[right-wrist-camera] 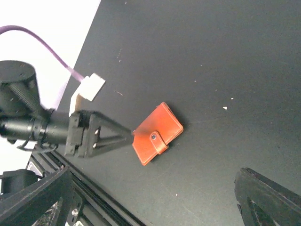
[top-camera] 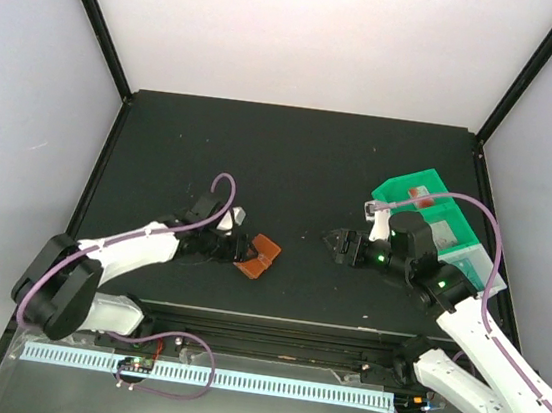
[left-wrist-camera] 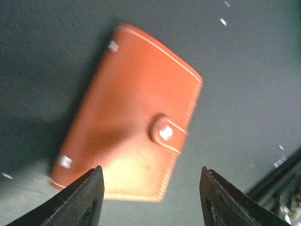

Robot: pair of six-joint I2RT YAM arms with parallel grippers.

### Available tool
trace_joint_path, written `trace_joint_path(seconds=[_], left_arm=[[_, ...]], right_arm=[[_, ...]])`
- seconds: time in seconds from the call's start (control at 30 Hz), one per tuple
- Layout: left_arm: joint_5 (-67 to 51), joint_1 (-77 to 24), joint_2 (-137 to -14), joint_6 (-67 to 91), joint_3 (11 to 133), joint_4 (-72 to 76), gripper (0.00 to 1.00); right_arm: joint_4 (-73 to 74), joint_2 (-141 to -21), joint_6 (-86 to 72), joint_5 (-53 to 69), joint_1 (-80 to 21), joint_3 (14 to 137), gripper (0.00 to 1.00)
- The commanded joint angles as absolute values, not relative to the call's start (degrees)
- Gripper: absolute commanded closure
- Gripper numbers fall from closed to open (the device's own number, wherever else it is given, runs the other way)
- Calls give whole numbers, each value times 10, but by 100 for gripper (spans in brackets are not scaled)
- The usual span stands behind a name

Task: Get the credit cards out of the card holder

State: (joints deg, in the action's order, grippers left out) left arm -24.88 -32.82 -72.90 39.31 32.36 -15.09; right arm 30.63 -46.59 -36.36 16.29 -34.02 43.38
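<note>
The card holder (top-camera: 260, 255) is a brown leather wallet lying shut on the black table, its snap tab fastened on top (left-wrist-camera: 165, 133). My left gripper (top-camera: 241, 253) is low at its near end and open: the left finger (left-wrist-camera: 87, 193) is at the wallet's edge, and the right finger (left-wrist-camera: 221, 197) stands apart from it over bare table. In the right wrist view the card holder (right-wrist-camera: 156, 133) sits just past the left gripper (right-wrist-camera: 101, 134). My right gripper (top-camera: 335, 242) hovers open to the wallet's right, holding nothing. A white credit card with a red mark (top-camera: 420, 196) lies in the green tray.
The green compartmented tray (top-camera: 399, 188) stands at the right side of the table, behind my right arm, with a pale greyish piece (top-camera: 446, 232) in another compartment. A black rail (right-wrist-camera: 94, 197) runs along the table's near edge.
</note>
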Motion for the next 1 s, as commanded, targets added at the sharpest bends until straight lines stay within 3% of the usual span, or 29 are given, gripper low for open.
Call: trace_joint_path(seconds=[0.0, 0.4, 0.77, 0.97], left_arm=[[-194, -290, -778, 321, 373, -220, 43], [-239, -276, -846, 269, 381, -205, 46], [-329, -303, -838, 380, 291, -40, 66], [-316, -312, -825, 417, 260, 39, 64]], right_arm=[[292, -453, -370, 183, -339, 433, 6], [290, -477, -357, 199, -339, 433, 6], [268, -533, -349, 220, -347, 400, 17], [211, -559, -375, 215, -373, 385, 24]])
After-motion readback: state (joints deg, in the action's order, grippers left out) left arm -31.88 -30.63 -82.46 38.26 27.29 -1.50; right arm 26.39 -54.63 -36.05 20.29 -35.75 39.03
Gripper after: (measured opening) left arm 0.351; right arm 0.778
